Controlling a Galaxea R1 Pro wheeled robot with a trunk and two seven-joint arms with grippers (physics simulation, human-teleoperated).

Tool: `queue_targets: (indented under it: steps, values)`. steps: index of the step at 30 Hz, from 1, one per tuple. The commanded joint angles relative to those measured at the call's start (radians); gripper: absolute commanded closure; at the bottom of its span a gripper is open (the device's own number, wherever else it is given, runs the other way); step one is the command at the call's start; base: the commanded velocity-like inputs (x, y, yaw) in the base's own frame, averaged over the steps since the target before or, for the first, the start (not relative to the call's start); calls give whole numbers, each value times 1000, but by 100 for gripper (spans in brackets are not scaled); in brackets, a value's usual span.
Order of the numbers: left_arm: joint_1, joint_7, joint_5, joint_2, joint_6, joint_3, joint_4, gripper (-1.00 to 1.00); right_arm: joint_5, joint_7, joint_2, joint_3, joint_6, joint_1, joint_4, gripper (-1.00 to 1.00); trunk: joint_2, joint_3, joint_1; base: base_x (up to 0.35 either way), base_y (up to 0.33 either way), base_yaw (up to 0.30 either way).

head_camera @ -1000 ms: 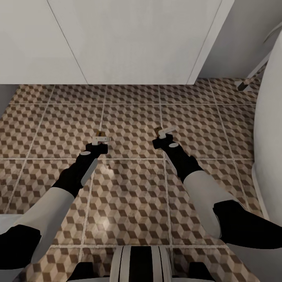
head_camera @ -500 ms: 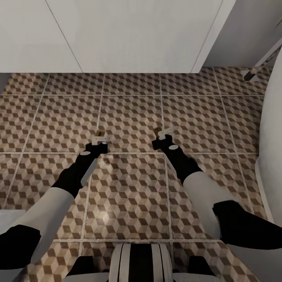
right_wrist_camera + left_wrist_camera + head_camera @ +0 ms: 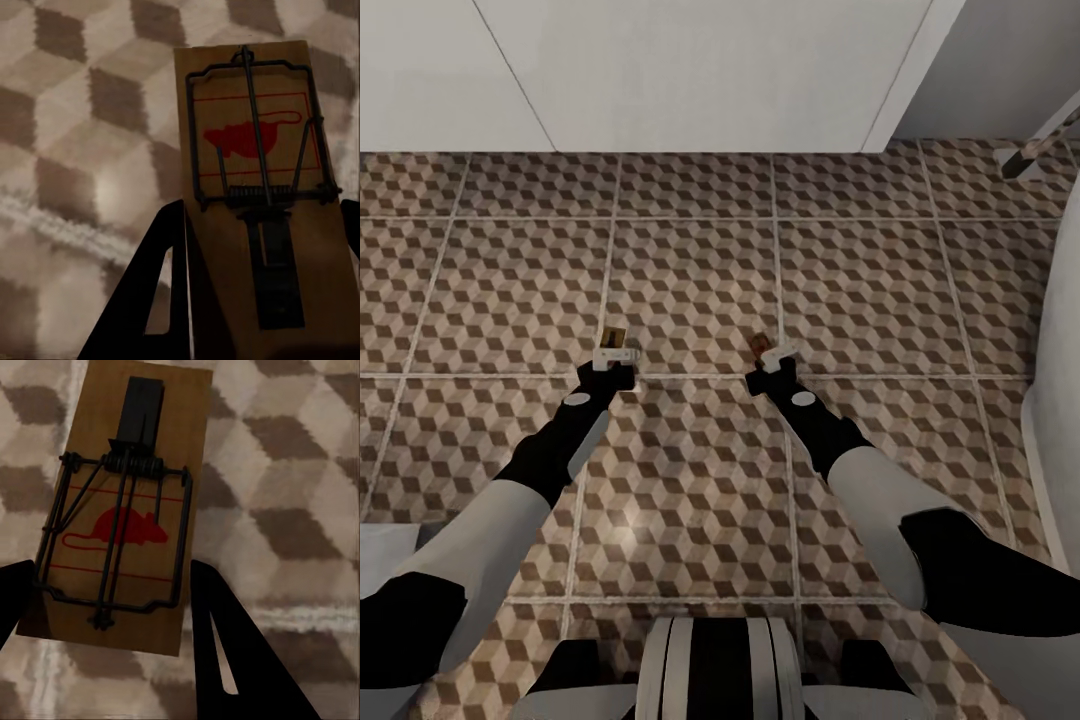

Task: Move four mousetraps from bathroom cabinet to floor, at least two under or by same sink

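Cube-patterned bathroom floor (image 3: 690, 270) spreads below both arms. Left claw (image 3: 615, 353) is clamped on one mousetrap (image 3: 124, 510), held above the tiles. Right claw (image 3: 775, 353) grips another mousetrap (image 3: 259, 157) the same way.

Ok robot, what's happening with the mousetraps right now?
Left gripper shut on one mousetrap. Right gripper shut on another mousetrap. Both held low above the bathroom floor. Nothing in the way on the tiles ahead.

Matt wood mousetrap (image 3: 120, 510), dark wire; glossy floor tiles (image 3: 690, 280).
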Motion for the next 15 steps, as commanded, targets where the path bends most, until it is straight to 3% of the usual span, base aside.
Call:
queue_targets:
  steps: [1,6,15]
  values:
    - [-1,11,6,1,-1,-8,4,100,8,2,0,-3,-14,-1,10,100,0,-4,0,0,0,0]
    - [-1,11,6,-1,-24,-13,18,100,8,1,0,-3,-31,-1,26,100,-2,-22,2,0,0,0]
    - [0,9,6,2,-77,-14,29,100,9,1,0,-1,-37,-1,42,100,-4,-22,7,0,0,0]
